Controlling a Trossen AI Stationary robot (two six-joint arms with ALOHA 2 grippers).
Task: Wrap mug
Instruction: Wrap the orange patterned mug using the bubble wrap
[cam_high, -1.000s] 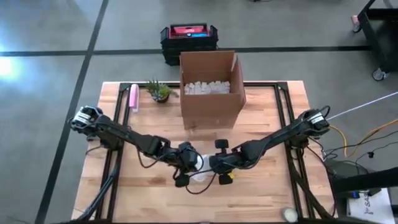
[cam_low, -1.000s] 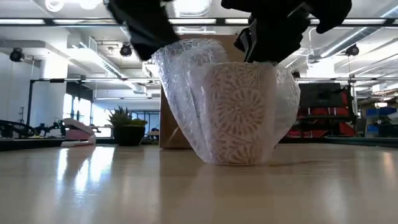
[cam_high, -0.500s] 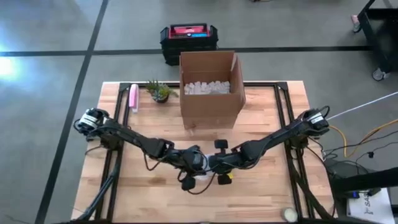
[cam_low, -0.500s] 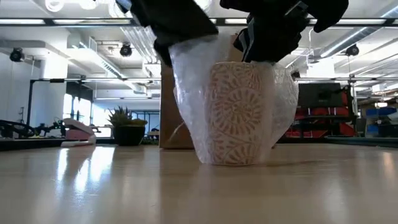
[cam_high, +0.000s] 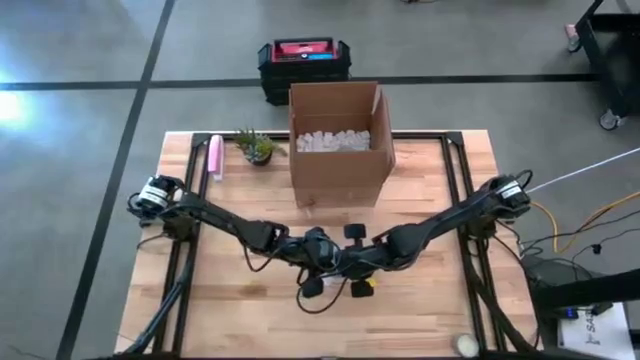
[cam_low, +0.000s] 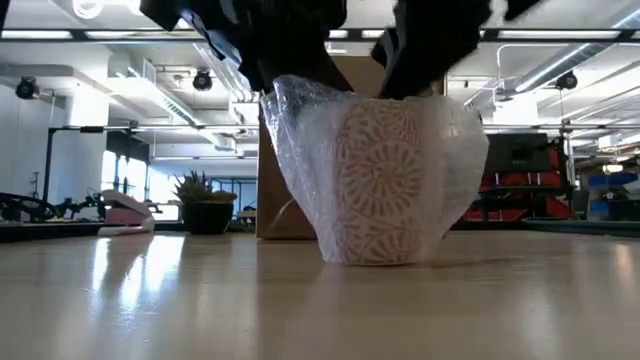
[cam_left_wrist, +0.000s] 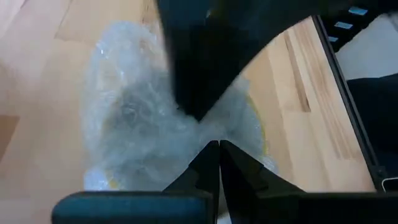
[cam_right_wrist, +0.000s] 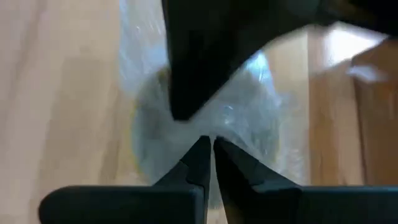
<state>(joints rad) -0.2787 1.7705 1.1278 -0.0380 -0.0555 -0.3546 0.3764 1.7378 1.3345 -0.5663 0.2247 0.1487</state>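
Since a sec ago the left gripper (cam_high: 318, 247) has shifted slightly inward over the mug's mouth; in the low view the film, which stood out loose on that side, now lies tight to the wall. The right gripper (cam_high: 350, 262) has barely shifted. Both now meet over the patterned mug (cam_low: 385, 185), near the front-centre of the wooden table (cam_high: 230, 310).

Left wrist view: left fingers (cam_left_wrist: 200, 171) are pressed together, tips pinching gathered film. Right wrist view: same story, right fingers (cam_right_wrist: 199, 163) closed to a point on the wrap bunched over the mug's mouth. The mug stands upright on the table, sheathed on all sides visible from the low camera, film flaring out a bit toward the right.

Behind, well apart: open cardboard box (cam_high: 338, 140) with white packing fill (cam_high: 333, 141), small potted plant (cam_high: 257, 147) & a pink object (cam_high: 214, 156) at the table's far-left edge.

Judgement: w/ both edges brought together at the top, the wrap looks nearly closed; what remains is prob. tucking or twisting the gathered film so it holds. Risk: film springing open on release, or the light mug tipping if either arm pulls sideways.
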